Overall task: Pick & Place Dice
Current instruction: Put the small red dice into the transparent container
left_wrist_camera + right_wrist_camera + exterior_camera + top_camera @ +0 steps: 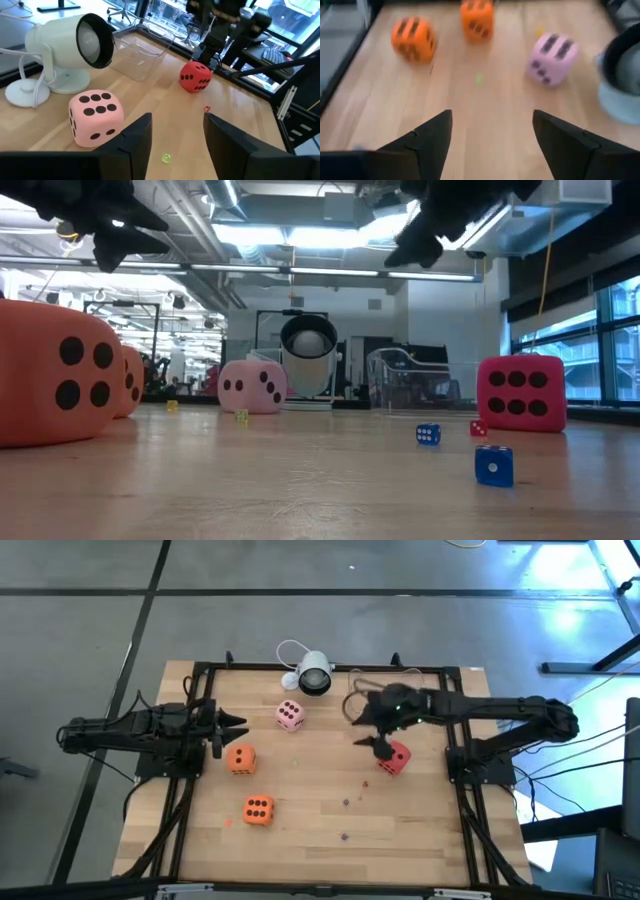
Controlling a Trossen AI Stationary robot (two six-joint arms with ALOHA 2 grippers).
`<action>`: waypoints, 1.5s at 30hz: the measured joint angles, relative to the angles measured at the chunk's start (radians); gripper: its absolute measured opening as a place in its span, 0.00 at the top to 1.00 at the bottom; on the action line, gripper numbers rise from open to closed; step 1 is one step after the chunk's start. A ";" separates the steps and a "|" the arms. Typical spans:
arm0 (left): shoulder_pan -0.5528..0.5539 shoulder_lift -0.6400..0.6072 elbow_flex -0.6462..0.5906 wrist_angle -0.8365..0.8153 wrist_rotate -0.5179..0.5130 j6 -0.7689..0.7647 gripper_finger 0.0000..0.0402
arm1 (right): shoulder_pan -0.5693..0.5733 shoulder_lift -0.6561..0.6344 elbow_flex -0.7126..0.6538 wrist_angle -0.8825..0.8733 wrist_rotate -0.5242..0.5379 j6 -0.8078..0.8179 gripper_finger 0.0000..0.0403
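Observation:
The red die rests on the table at right, also visible in the low view and the left wrist view. My right gripper hangs open above and just left of it, well off the table. The pink die sits near the far middle. Two orange dice lie at left. My left gripper waits open at the table's left, raised, above the upper orange die.
A white round lamp on a stand is at the far edge, and a clear plastic container lies right of it. Tiny blue dice, a tiny red one and a yellow one dot the middle. The black frame rims the table.

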 joint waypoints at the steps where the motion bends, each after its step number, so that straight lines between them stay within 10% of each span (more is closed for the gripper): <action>1: 0.000 0.000 0.000 0.000 -0.003 0.005 0.57 | 0.011 0.010 0.000 -0.026 0.001 -0.017 0.31; 45: 0.000 0.000 0.001 -0.100 0.005 0.058 0.56 | 0.405 0.443 0.000 -0.209 0.307 -0.018 0.38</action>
